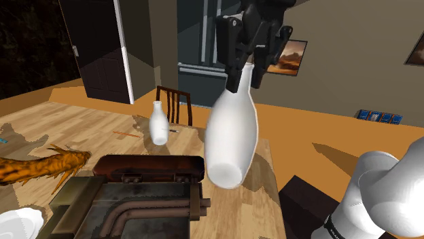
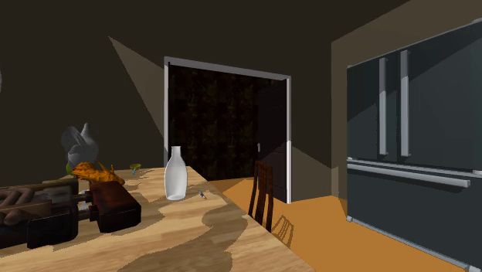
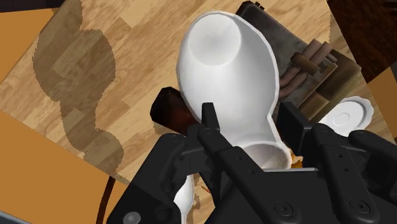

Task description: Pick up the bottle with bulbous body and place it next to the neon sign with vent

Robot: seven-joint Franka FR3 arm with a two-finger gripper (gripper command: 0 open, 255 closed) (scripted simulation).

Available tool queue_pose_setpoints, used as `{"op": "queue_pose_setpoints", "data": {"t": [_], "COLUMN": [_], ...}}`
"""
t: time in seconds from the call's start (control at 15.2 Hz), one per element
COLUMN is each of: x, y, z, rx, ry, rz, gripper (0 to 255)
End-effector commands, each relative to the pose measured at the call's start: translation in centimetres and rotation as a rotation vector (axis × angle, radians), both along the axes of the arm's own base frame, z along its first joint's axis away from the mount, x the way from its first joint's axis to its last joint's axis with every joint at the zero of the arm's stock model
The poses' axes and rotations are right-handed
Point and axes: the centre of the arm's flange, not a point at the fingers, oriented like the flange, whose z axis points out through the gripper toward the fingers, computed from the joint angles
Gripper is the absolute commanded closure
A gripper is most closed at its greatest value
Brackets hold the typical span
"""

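Shoulder view: you have the gripper (image 1: 243, 76) up high, its fingers pinching the neck of the big white bulbous bottle (image 1: 232, 136). The bottle hangs tilted in the air, base toward the camera, above the wooden counter (image 1: 102, 129). Below it, toward this view's left, lies the rusty brown neon sign (image 1: 146, 183) with its pipes. A smaller white bottle (image 1: 159, 123) stands upright farther back, near a dark chair (image 1: 178, 102). A twisted orange object (image 1: 47, 165) lies left of the sign, and a white plate (image 1: 17, 224) sits at the lower left corner

Second exterior view: the smaller white bottle stands upright on the counter, the sign to its left, the chair at the counter's edge, and a grey fridge (image 2: 417, 139) on the right

Wrist view: you see both fingers (image 3: 213, 130) clasping the bulbous bottle's neck, the body swelling away from the hand; the sign lies on the counter beyond it, with the plate close by
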Motion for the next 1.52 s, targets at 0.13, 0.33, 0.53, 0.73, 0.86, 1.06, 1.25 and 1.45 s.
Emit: {"op": "queue_pose_setpoints", "data": {"t": [0.13,0.33,0.53,0.73,0.86,1.06,1.25,1.45], "x": [-2.8,-4.9,-7.1,-9.3,-10.3,-10.3,-10.3,-10.3], "y": [4.2,7.5,10.8,14.1,15.6,15.6,15.6,15.6], "z": [0.4,0.4,0.4,0.4,-0.1,-1.7,-3.3,-4.9], "rx": [0.001,0.001,0.001,0.001,0.001,0.001,0.001,0.001], "ry": [0.0,0.0,0.0,0.0,0.0,0.0,0.0,0.0], "rz": [-0.002,-0.002,-0.002,-0.002,-0.002,-0.002,-0.002,-0.002], "gripper": [255,255,255,255,255,255,255,255]}}
